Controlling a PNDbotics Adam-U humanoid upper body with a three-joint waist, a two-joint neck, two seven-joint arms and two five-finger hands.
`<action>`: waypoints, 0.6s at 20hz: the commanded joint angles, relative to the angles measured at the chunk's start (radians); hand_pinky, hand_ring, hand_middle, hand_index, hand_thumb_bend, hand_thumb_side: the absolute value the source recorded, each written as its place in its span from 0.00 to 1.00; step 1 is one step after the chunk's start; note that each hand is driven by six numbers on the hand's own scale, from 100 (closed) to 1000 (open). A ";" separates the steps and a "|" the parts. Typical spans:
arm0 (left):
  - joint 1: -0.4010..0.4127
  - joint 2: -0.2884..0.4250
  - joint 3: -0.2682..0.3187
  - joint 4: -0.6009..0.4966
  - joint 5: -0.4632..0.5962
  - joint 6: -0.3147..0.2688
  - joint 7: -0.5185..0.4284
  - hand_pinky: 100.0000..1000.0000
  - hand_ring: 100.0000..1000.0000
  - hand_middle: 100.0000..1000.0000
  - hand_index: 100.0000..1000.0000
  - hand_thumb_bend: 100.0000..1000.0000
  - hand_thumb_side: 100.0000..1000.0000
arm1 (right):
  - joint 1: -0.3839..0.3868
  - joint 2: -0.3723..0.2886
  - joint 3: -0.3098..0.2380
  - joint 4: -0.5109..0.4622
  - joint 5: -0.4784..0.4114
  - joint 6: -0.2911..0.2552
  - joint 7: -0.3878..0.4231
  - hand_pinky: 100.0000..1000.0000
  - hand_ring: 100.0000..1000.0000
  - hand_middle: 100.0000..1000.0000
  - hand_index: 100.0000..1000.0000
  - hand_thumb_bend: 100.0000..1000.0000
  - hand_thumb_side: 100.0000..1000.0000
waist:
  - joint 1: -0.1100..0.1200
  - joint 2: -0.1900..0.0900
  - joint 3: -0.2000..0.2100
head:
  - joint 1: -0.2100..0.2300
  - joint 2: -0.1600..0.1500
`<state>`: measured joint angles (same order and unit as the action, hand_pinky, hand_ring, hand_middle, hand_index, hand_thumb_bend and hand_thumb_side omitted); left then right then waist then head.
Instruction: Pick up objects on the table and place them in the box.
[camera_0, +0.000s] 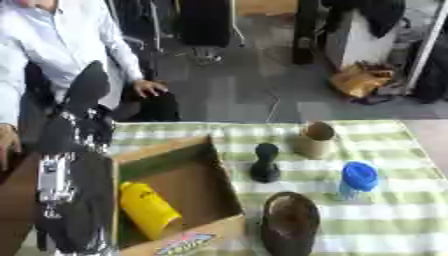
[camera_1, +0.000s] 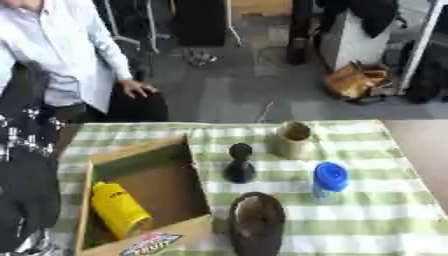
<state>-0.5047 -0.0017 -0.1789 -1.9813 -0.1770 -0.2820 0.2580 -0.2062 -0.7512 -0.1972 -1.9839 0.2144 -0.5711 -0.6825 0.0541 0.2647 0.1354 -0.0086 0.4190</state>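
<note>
Four objects left on the cloth; black figurine (camera_0: 265, 163) looks rigid, waisted, best pinched at its neck. Left hand (camera_0: 86, 90): fingers unreadable.

The open brown cardboard box (camera_0: 178, 186) holds a yellow bottle (camera_0: 147, 209) at lower left; its right half lies bare. Right of it, four objects crowd the green-checked tabletop (camera_0: 398, 210), lower right open.
</note>
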 joint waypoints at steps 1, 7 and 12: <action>-0.037 0.022 0.008 -0.019 -0.020 0.006 0.002 0.77 1.00 1.00 0.91 0.10 1.00 | 0.015 0.036 -0.011 -0.016 0.080 -0.242 -0.212 0.78 0.93 0.86 0.93 0.00 1.00 | 0.001 -0.010 -0.003 | 0.008 -0.002; -0.090 0.037 0.017 -0.019 -0.074 -0.020 0.011 0.80 1.00 1.00 0.95 0.10 1.00 | 0.035 0.132 -0.045 -0.016 0.176 -0.334 -0.224 0.77 0.92 0.85 0.93 0.00 1.00 | 0.014 0.002 -0.007 | 0.015 -0.007; -0.098 0.034 0.014 -0.019 -0.097 -0.028 0.019 0.80 1.00 1.00 0.94 0.10 1.00 | 0.065 0.150 -0.017 -0.016 0.274 -0.307 -0.224 0.80 0.95 0.87 0.94 0.04 1.00 | 0.013 0.006 -0.007 | 0.018 -0.015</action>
<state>-0.5835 0.0186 -0.1685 -1.9813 -0.2650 -0.3049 0.2757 -0.1380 -0.5821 -0.2139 -1.9840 0.4586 -0.6164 -0.6372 0.0725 0.2849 0.1297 0.0074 0.4140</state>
